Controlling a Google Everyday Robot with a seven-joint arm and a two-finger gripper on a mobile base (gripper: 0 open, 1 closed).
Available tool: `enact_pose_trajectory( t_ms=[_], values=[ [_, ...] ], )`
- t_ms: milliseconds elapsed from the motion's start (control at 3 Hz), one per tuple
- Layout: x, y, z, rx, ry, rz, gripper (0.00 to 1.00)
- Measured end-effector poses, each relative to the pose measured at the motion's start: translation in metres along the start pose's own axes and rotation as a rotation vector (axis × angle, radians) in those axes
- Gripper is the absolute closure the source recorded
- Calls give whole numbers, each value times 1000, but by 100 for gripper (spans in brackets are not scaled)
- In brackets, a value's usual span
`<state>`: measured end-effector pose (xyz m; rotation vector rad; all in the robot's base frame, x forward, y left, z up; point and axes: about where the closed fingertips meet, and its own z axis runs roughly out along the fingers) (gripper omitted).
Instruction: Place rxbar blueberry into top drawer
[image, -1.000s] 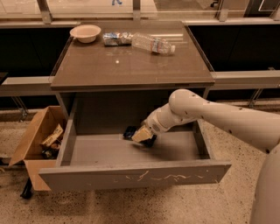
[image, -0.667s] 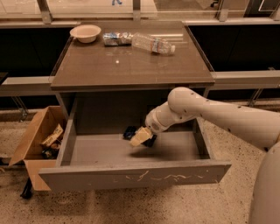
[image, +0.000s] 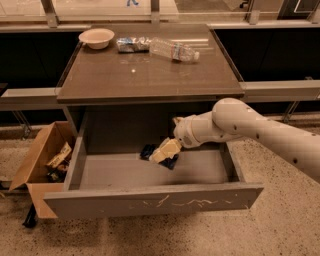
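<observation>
rxbar blueberry (image: 146, 150) sat low inside the top drawer (image: 150, 201), toward the rear middle of its floor, with the dark wrapper showing on either side of the tool (image: 163, 150). The tool was open above the bar, its cream fingers apart over the middle of the wrapper. The bar lay on the drawer floor. The white arm (image: 260, 132) entered from the right and reached over the drawer's right wall, angled down and to the left. The drawer stood pulled fully out from beneath the brown counter (image: 150, 80), its scratched grey front panel nearest the camera. On the rear of the counter lay a pale bowl (image: 96, 37) at the left, a crinkly silver-blue packet (image: 132, 44) just beside it, and a clear plastic bottle (image: 174, 50) on its side next to the packet. An open cardboard box (image: 37, 155) holding wrappers stood on the floor against the left side of the cabinet.
</observation>
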<state>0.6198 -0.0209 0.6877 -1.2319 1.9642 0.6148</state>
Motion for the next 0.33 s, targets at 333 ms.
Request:
enact_pose_trajectory(
  t_ms=[333],
  values=[
    [-25, 8, -30, 20, -100, -30, 0]
  ],
)
